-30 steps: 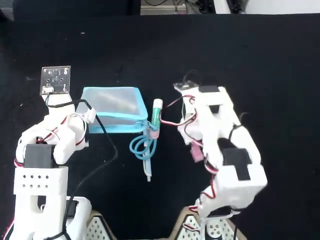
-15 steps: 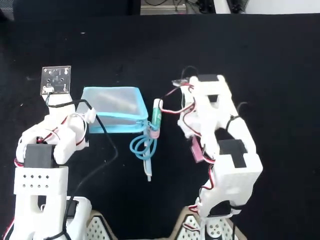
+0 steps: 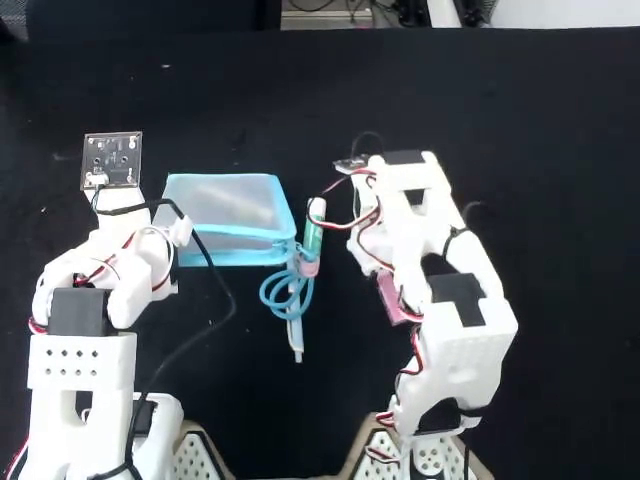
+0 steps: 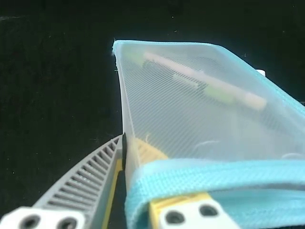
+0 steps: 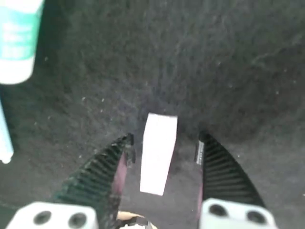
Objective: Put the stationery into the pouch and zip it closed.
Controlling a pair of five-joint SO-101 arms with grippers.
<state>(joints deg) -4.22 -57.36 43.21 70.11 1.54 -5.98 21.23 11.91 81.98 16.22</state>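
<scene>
White eraser [image 5: 158, 152] sits between parted jaws of the right pincer [image 5: 164, 140].

Black cloth table [image 3: 520, 120]. White eraser [image 5: 158, 152] lies flat on it between the spread fingers of the right pincer [image 5: 162, 143], touching neither as far as can be told. Green-white glue stick [image 3: 313, 228] lies just beside that pincer, on the side toward the left pincer [image 4: 123, 143]. Pen [image 3: 296, 325] lies end-on from the stick, nearer the arm bases. Blue cord loop [image 3: 282, 292] crosses the pen. Mesh pouch [image 3: 225, 215] lies just ahead of the left pincer, one edge pinched in it.
</scene>
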